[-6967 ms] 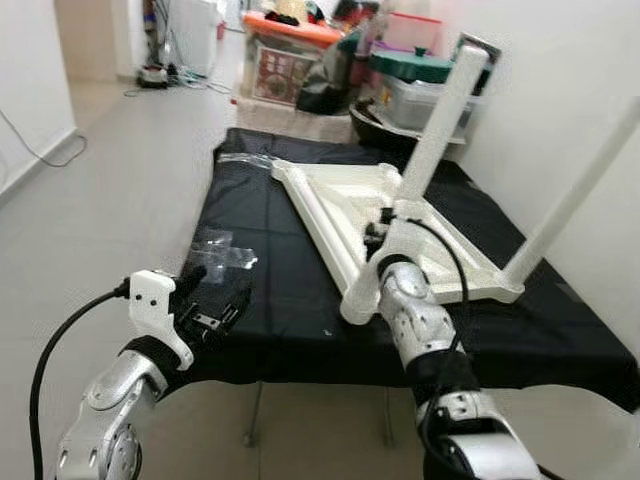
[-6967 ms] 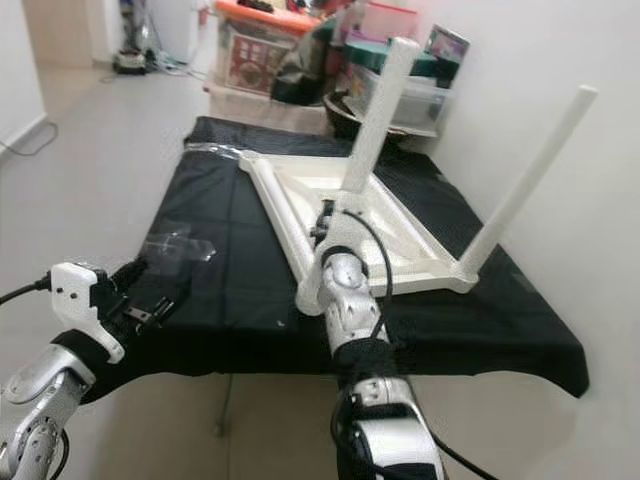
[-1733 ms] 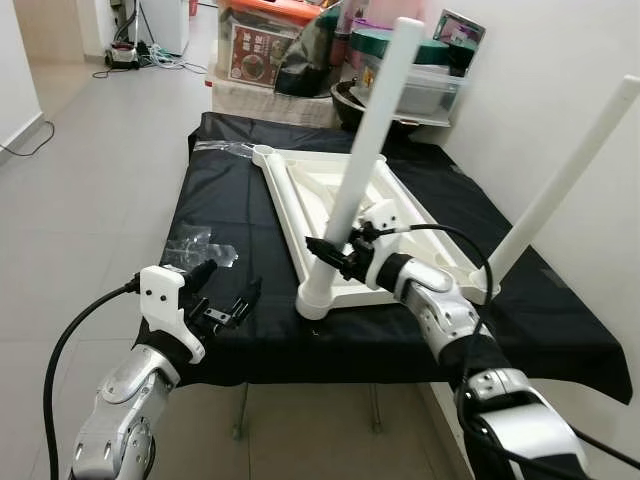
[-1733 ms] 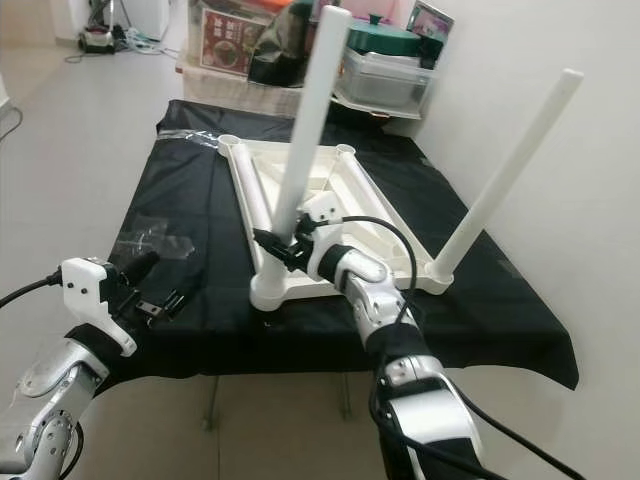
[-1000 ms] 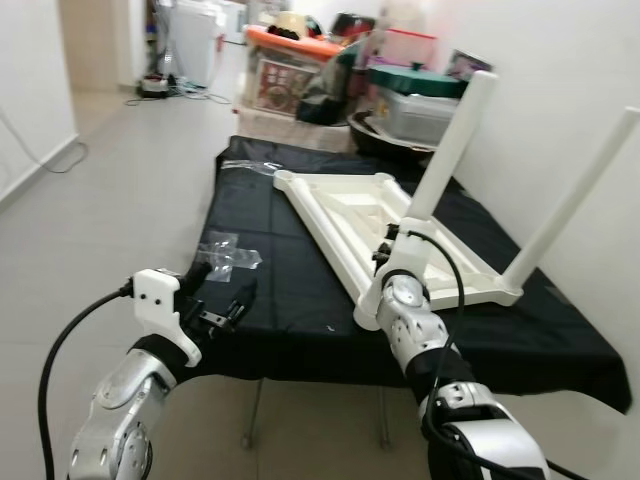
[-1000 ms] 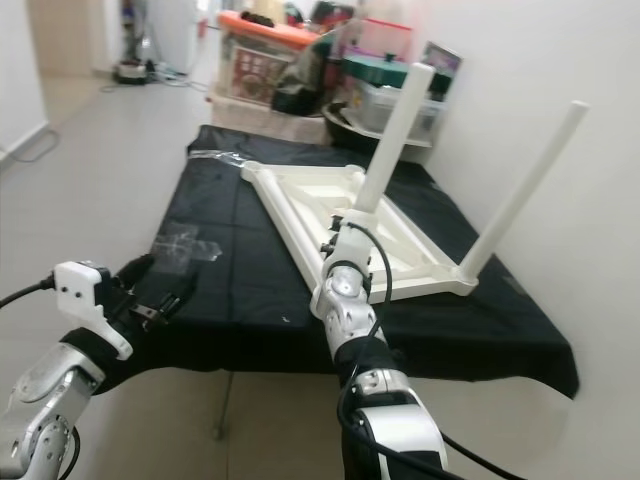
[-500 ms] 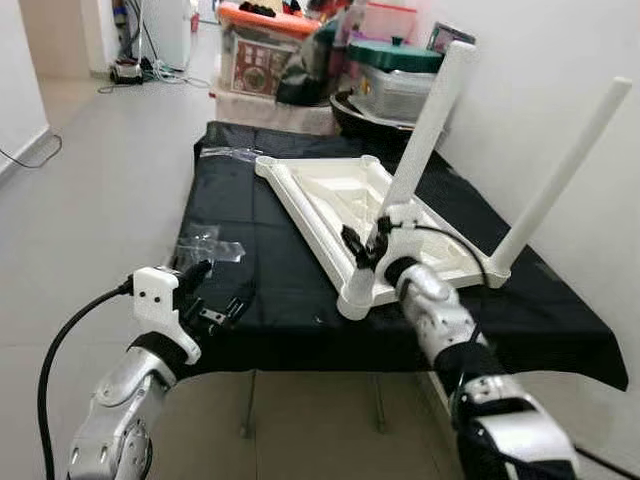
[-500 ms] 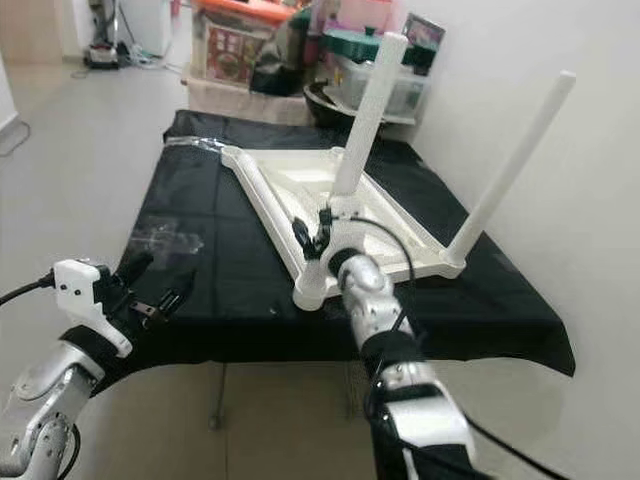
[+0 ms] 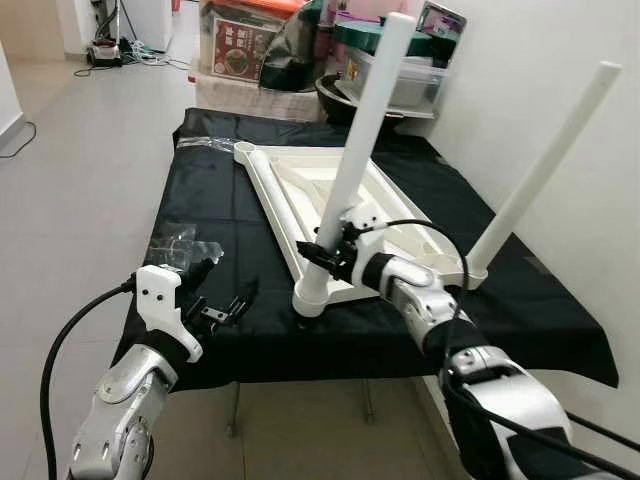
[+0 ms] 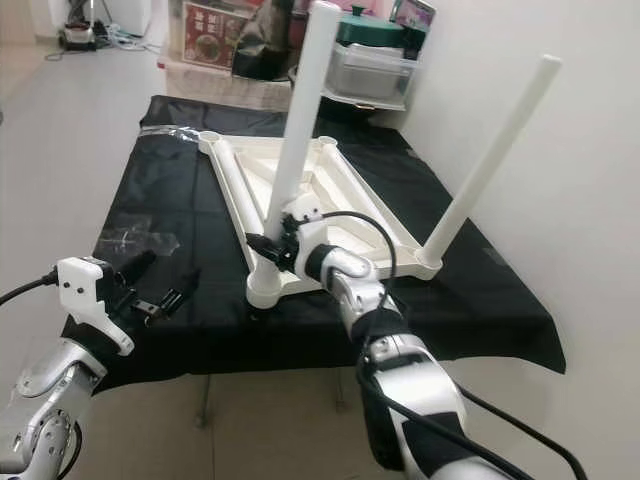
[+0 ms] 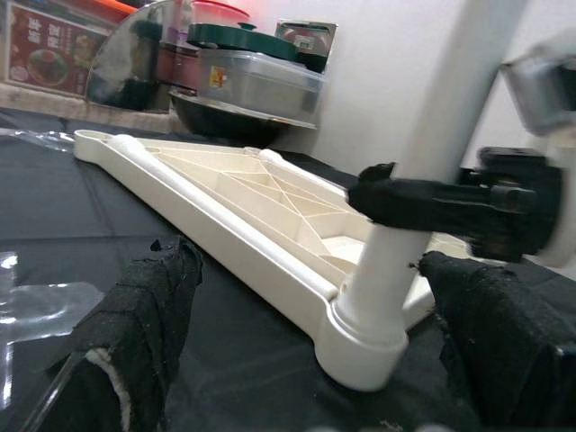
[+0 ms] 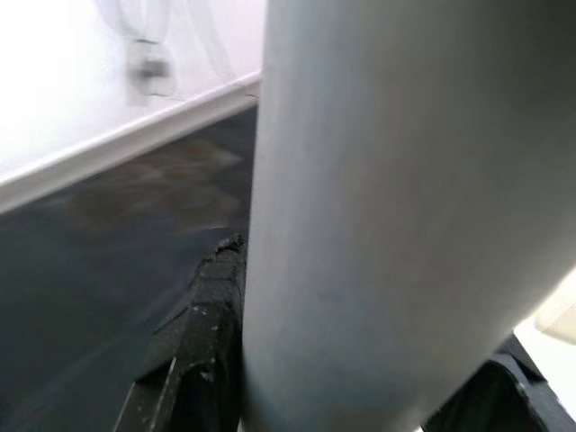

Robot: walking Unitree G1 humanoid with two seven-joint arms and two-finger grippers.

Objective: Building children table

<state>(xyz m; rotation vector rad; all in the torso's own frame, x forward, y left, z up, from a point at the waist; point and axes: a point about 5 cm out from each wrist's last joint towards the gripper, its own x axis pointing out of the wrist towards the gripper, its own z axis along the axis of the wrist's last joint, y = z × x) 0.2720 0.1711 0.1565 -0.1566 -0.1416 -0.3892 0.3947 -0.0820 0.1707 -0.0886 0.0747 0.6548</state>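
Observation:
An upside-down white children's tabletop [image 9: 320, 195] lies on the black-covered table [image 9: 215, 195]. Two white legs stand up from it. The near leg [image 9: 365, 120] rises from the front corner socket [image 9: 310, 295], and the second leg [image 9: 545, 165] stands at the right corner. My right gripper [image 9: 325, 250] is shut around the near leg just above its base; in the right wrist view the leg [image 12: 378, 180] sits between the black fingers [image 12: 193, 342]. My left gripper [image 9: 222, 300] hovers open at the table's front-left edge, holding nothing and pointing at the socket [image 11: 364, 337].
Strips of clear tape are stuck on the cloth near my left gripper. Storage boxes and a dark bowl [image 9: 385, 80] crowd the far end. A white wall [image 9: 520, 60] runs close along the right. Open floor [image 9: 70, 180] lies to the left.
The camera has shifted. My right gripper stays on the near leg, while its forearm has swung out to the leg's right side. The left gripper holds about the same place.

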